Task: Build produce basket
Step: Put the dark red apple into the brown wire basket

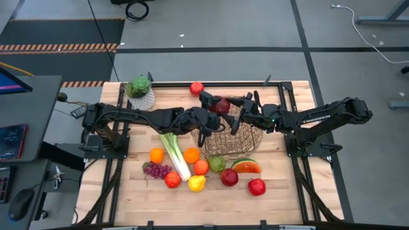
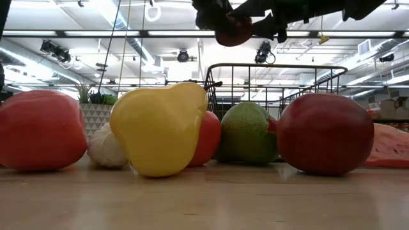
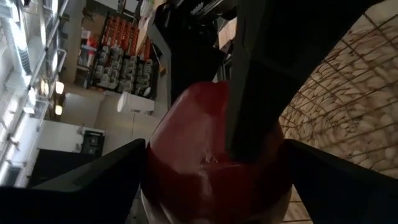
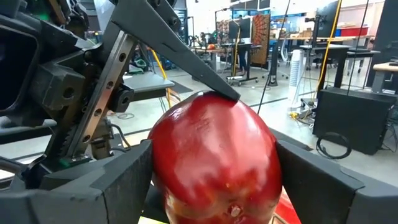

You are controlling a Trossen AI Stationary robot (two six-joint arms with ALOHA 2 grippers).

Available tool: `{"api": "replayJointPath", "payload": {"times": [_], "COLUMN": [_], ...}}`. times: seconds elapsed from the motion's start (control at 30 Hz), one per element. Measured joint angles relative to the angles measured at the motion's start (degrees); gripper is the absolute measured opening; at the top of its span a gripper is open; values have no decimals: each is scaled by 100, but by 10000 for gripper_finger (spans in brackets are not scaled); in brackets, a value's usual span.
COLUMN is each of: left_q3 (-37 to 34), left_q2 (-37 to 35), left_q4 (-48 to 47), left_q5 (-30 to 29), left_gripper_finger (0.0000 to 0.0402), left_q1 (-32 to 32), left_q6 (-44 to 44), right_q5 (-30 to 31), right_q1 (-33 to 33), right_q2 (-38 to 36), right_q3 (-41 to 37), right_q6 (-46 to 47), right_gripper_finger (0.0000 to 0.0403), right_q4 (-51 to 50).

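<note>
The high view shows the basket (image 1: 233, 137) under the held apple (image 1: 222, 106).

Glossy smooth plastic apple (image 4: 214, 155), open wire-mesh basket (image 1: 231, 135), pale planked wood table (image 1: 281, 198), matt black tool fingers (image 4: 93, 180).

two dark jointed arms (image 1: 147, 118), flat black wedge-shaped fingers (image 4: 106, 180).
</note>
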Motion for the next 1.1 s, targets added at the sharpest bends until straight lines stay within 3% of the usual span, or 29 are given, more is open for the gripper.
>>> {"api": "replayJointPath", "payload": {"times": [0.13, 0.4, 0.7, 1.1], "left_q3": [4, 4, 4, 4], "left_q2": [24, 21, 14, -11], "left_q4": [-67, -96, -237, -809], "left_q5": [181, 4, -521, -1030], "left_gripper_finger": [396, 399, 400, 400], "left_q1": [-16, -210, -460, -776], "left_q6": [-247, -253, -288, -710], "right_q5": [-234, -280, -170, 400], "right_q1": [18, 15, 9, 0], "right_q2": [17, 13, -14, -762], "right_q3": [11, 11, 11, 9], "right_q6": [-27, -21, -21, 203], "right_gripper_finger": [328, 328, 328, 328], "right_q4": [-58, -68, -157, -1838]}}
